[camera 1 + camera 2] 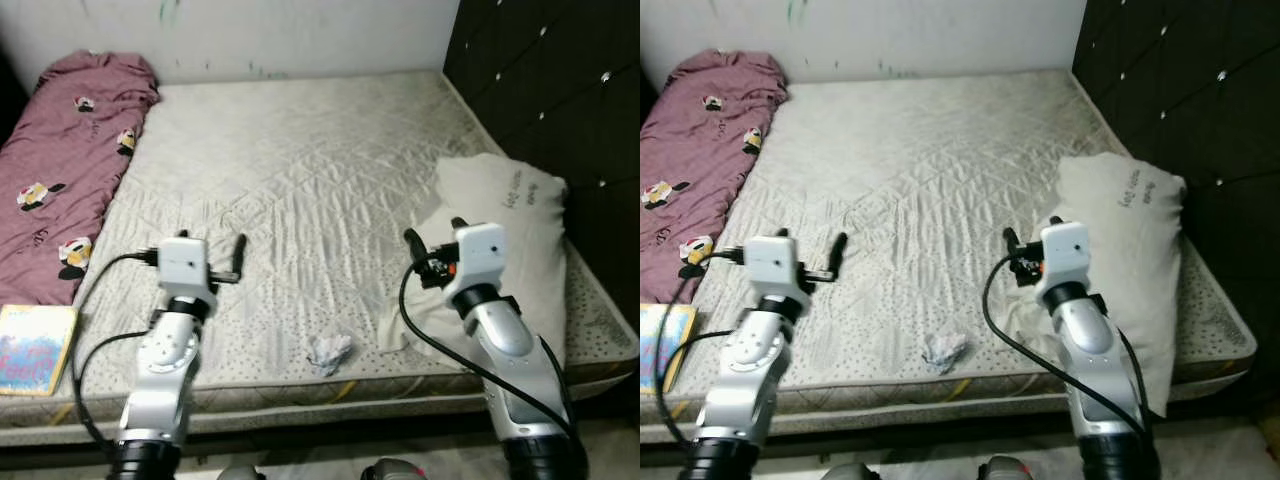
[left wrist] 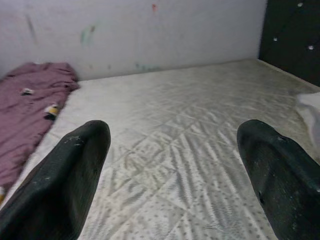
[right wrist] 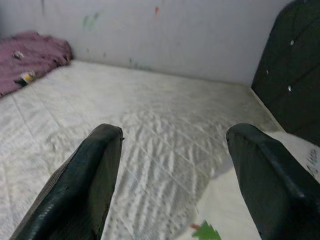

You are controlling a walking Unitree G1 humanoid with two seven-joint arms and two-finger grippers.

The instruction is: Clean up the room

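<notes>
Bare quilted mattress (image 1: 300, 180) lies below both arms. Left gripper (image 2: 175, 165) and right gripper (image 3: 170, 170) hover over it, fingers spread wide, holding nothing. Crumpled paper (image 1: 330, 352) lies between them near the front edge. Pillow (image 1: 510, 230) sits beside the right gripper, maroon blanket (image 1: 60, 160) far left, a book (image 1: 35, 350) below it.

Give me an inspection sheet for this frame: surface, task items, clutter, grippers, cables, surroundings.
Surface: bare quilted mattress, no sheet.
Job's things: crumpled paper near the front edge; white pillow against the headboard side; maroon blanket along the robot's left side.
Clutter: colourful book at the front left corner.
Grippers: left gripper open, empty, above the mattress; right gripper open, empty, beside the pillow.
Cables: black cables looping off both arms.
Surroundings: black tufted headboard, marked white wall.
</notes>
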